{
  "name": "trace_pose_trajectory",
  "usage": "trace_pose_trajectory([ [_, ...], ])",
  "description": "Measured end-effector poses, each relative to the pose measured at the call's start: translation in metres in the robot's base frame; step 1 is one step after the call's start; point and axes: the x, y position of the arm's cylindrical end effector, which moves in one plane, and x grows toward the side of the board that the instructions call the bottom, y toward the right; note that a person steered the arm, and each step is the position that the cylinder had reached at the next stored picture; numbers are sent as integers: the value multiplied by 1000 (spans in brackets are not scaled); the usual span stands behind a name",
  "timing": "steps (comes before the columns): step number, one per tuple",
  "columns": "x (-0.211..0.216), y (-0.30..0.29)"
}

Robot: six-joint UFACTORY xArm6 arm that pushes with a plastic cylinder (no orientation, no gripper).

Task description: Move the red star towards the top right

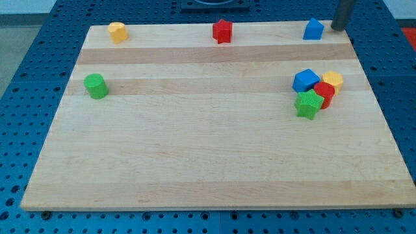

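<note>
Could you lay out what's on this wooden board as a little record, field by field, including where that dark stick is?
red star: top edge, middle
my tip: top right, just right of blue block
yellow block: top left
green cylinder: left side
right cluster: blue, yellow, red, green star
board: light wood

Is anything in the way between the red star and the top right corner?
Yes. The blue block sits at the top edge, right of the red star, on its path to the corner. My tip is just beyond the blue block, on its right.

Wooden board (214, 162), blue perforated base (26, 117), perhaps metal
</note>
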Motion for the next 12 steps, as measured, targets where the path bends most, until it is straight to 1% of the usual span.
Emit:
trace_pose_trajectory([
  [1, -12, -6],
  [4, 6, -41],
  [6, 9, -80],
  [7, 20, -87],
  [9, 68, -89],
  [11, 69, -124],
  [12, 78, -129],
])
